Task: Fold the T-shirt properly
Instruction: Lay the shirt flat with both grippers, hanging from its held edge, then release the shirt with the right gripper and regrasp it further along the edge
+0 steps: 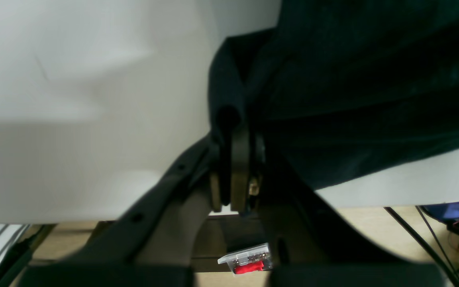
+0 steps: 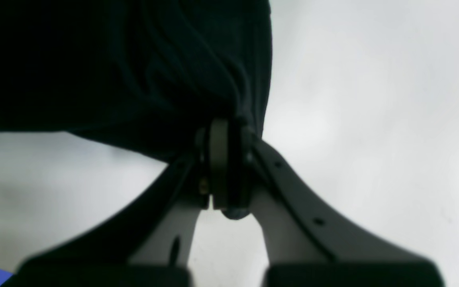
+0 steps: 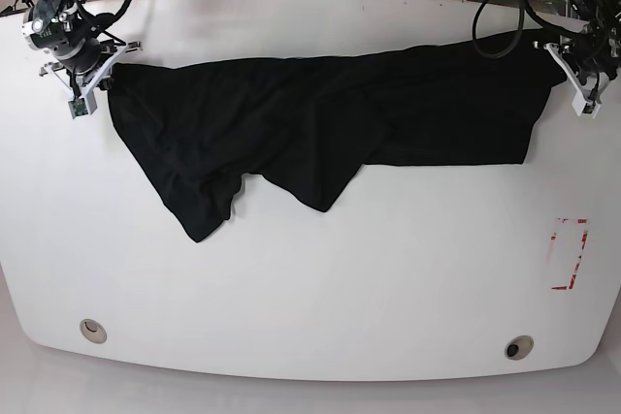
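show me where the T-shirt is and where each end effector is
T-shirt (image 3: 291,123): base view, middle of the spread black cloth.
Left end effector (image 1: 233,131): left wrist view, fingertips pinching cloth.
Right end effector (image 2: 229,123): right wrist view, fingertips pinching cloth.

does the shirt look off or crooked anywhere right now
Yes. The T-shirt is stretched between the right gripper and left gripper, both shut on it, yet its lower edge hangs uneven: two crumpled points sag toward the near side of the table, not a flat, square spread.
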You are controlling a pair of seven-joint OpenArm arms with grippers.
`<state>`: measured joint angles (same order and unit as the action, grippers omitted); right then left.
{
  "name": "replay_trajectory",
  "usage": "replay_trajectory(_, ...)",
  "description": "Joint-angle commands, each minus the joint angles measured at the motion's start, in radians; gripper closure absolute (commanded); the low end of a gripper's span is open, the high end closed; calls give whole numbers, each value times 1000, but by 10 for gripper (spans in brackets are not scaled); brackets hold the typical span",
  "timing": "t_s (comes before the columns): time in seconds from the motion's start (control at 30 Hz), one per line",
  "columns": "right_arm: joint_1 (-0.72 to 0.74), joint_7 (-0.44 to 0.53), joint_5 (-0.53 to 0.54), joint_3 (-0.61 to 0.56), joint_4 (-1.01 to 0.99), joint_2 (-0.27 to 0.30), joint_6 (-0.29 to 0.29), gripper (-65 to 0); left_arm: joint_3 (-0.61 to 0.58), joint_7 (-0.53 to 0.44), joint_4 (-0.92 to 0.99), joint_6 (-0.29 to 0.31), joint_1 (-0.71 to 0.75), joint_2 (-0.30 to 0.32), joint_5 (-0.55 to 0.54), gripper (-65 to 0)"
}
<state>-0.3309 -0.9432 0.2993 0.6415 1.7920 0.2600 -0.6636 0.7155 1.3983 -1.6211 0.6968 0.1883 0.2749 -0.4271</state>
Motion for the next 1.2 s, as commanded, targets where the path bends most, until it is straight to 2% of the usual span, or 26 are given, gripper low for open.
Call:
replay_trajectory(0.0, 3, 19, 11, 7, 18, 12, -9, 0, 13, -2, -20, 1, -6, 19, 1, 0)
replay_trajectory(0.3, 3, 19, 4, 10, 18, -14, -11, -3, 5, -2, -20, 1, -6, 24, 1, 0)
replay_trajectory(0.37, 3, 19, 5, 8, 19, -15, -11, -25, 5, -2, -20, 1, -6, 25, 3, -35)
replay_trajectory(0.47, 3, 19, 10, 10, 24, -18, -9, -149, 6, -2, -20, 1, -5, 25, 20, -89)
replay_trajectory(0.53, 3, 17, 11, 11, 29, -21, -8, -266, 10, -2, -20, 1, -5, 24, 38, -68)
replay_trajectory(0.6, 3, 17, 11, 14, 48, -35, -8, -404, 10, -2, -20, 1, -6, 24, 47, 0)
replay_trajectory(0.67, 3, 17, 11, 27, 75, -43, -11, -515, 10, -2, -20, 1, -6, 25, 52, 0)
replay_trajectory(0.77, 13, 17, 11, 39, 107, -55, -11, -612, 10, -2, -23, 1, -6, 25, 55, 0)
replay_trajectory(0.87, 59, 16, 11, 41, 128, -58, -11, -637, 8, -2, -48, 1, -5, 25, 55, 0)
replay_trajectory(1.17, 270, -26, 4, 31, 32, -52, -11, -636, 3, -2, -90, 1, 21, 21, 57, 0)
